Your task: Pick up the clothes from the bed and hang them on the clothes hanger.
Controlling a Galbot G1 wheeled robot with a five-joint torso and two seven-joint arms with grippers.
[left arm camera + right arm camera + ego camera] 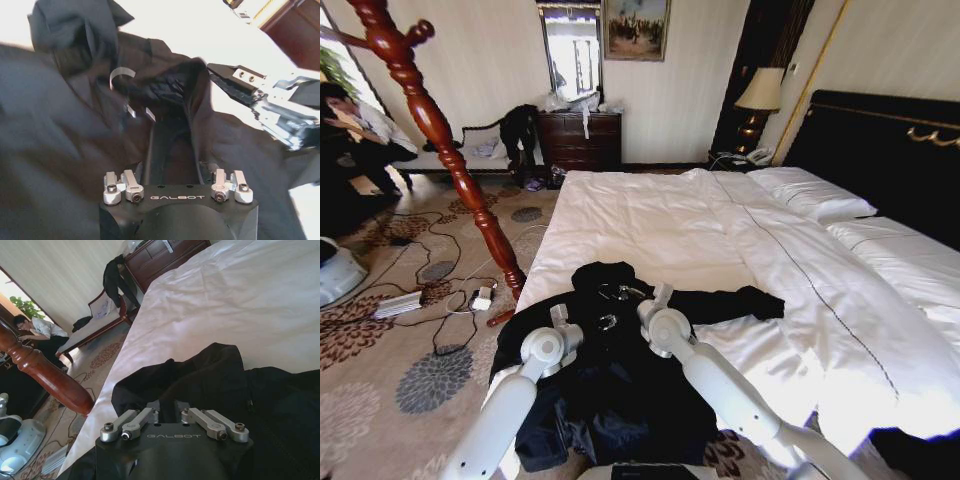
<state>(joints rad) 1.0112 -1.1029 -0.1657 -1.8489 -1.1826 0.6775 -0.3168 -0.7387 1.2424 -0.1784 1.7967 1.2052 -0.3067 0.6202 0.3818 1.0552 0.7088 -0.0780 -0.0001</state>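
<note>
Coat (620,390), soft black cloth, rumpled on smooth white duvet (650,220), left gripper (165,125) and right gripper (170,405) over collar, left open, exact spread indiscernible, right barely open, any finger motion indiscernible, spiralled glossy red-brown coat stand (440,130) beside bed (880,150).

My head camera looks down along the bed (650,215); both wrist cameras sit close over the clothes (60,140) at its foot edge, shared by all.

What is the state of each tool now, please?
Left tool: on the clothes, open, how far cannot be told.
Right tool: on the clothes, barely open, whether moving cannot be told.
</note>
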